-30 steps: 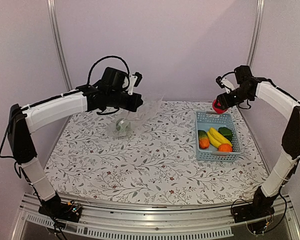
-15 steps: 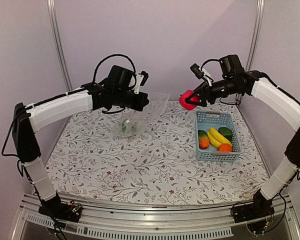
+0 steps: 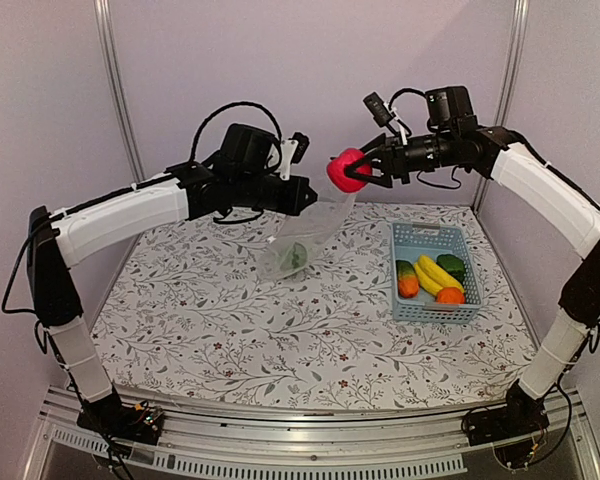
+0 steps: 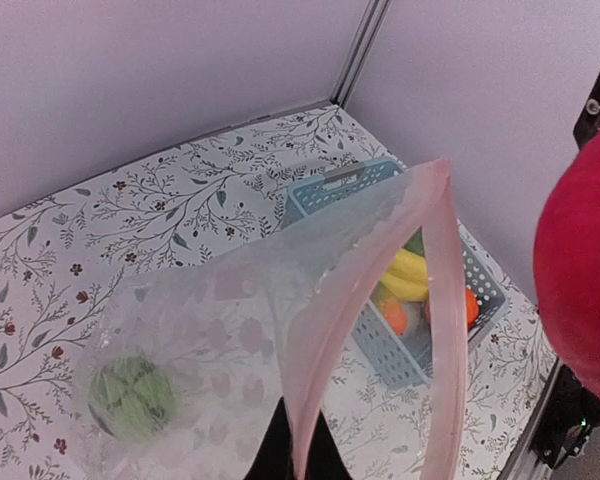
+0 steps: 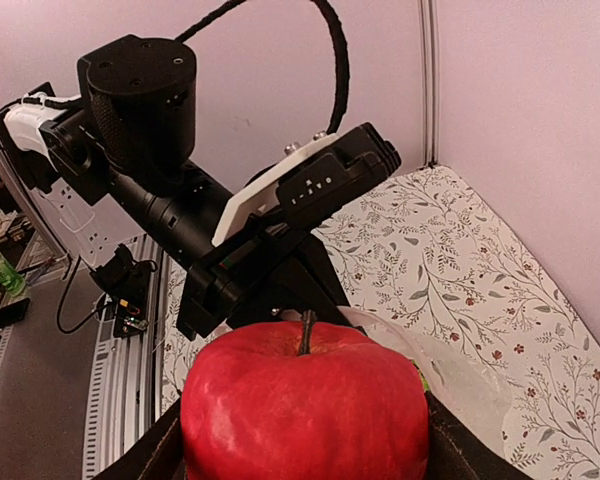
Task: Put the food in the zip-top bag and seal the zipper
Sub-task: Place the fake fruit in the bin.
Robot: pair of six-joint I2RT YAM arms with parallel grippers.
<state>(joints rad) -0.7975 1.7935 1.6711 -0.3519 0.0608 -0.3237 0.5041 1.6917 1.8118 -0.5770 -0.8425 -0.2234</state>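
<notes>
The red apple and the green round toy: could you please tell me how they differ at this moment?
The red apple is gripped in mid-air by the right gripper; the green round toy lies loose inside the zip-top bag. The apple is red, the toy green. Both are toy food.

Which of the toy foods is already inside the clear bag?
The round green one, lying at the bottom of the bag. The red apple is in the right gripper; the bananas and others sit in the blue basket.
</notes>
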